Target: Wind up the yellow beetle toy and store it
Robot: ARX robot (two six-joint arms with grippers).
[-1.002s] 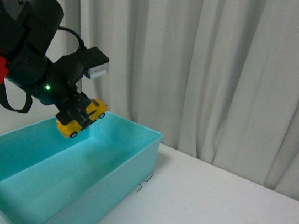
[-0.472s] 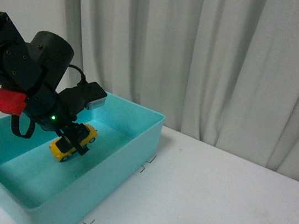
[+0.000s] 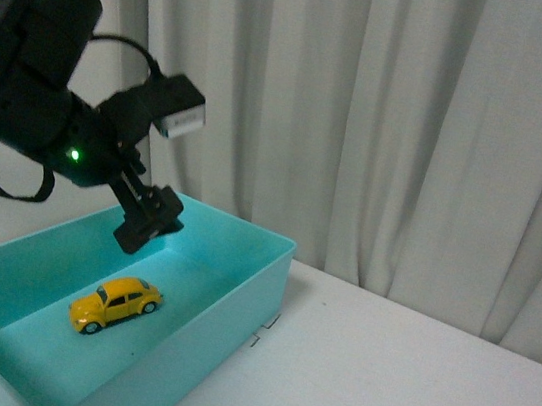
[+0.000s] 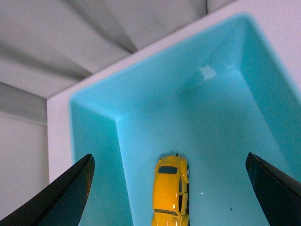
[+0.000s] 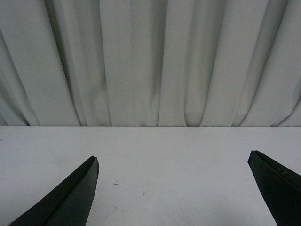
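Left arm [image 3: 34, 94]: black, with a small green light on it; it reached from the left edge of the front view over the bin.
Left claw [image 3: 148, 218]: it hung above the bin, pointing down into it, and it held nothing. In the left wrist view its two dark fingers [image 4: 70, 190] stood wide apart, one at each side of the picture.
Bin [image 3: 247, 301]: turquoise, rectangular and open on top; it stood on the left part of the worktop, with one corner toward the middle.
Yellow beetle toy [image 3: 115, 304]: it rested on its wheels on the floor of the bin, below the left claw and clearly apart from it. In the left wrist view the toy [image 4: 170, 190] showed between the two fingers and touched neither of them.
Worktop [image 3: 407, 384]: white; a few small dark marks [image 3: 264, 331] lay just beside the right wall of the bin.
Curtain [image 3: 412, 132]: pale grey, in long folds, behind the worktop.
Right claw [image 5: 173, 162]: seen only in the right wrist view. Its fingers [image 5: 70, 197] were spread wide with nothing between them, over bare worktop and facing the curtain.
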